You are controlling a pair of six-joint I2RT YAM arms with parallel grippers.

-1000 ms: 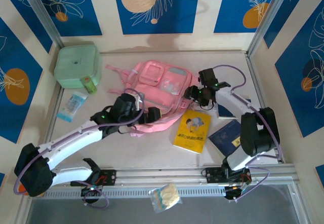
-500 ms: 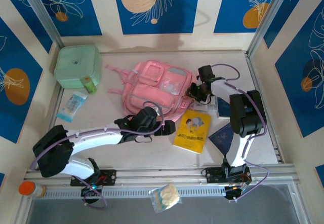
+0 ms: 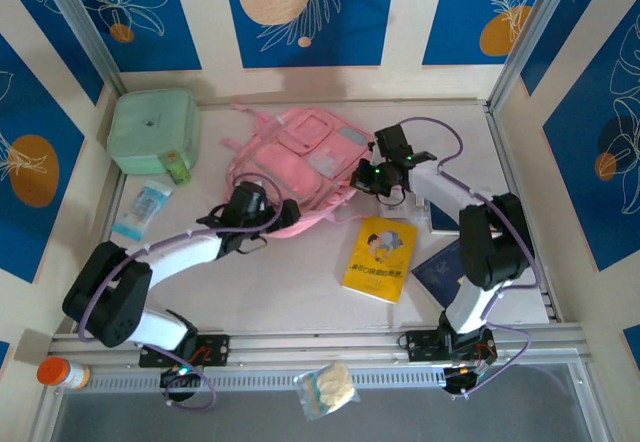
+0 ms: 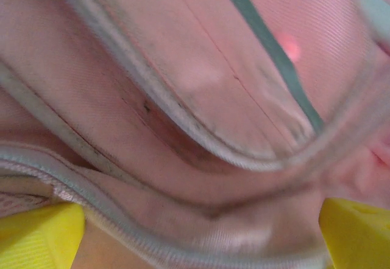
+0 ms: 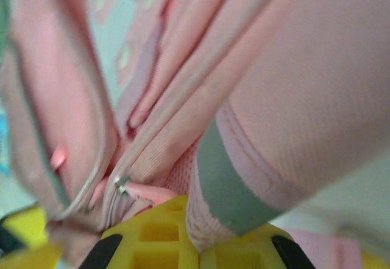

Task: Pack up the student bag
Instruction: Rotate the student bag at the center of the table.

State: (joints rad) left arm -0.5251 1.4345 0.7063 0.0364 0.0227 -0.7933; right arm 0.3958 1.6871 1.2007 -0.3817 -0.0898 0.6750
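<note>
currently left hand (image 3: 288, 213) wide against student bag (image 3: 305, 152); right hand (image 3: 364, 174) pinching its edge

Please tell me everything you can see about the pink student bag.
The student bag is a soft pink fabric backpack with zip front pockets, pale grey-pink panels and pink straps. It lies on the table, pockets facing up, turned at a slant, towards the far middle. The left gripper is at its near-left edge, fingers spread over the fabric. The right gripper appears to pinch its right edge, close to a zip pull.
</note>
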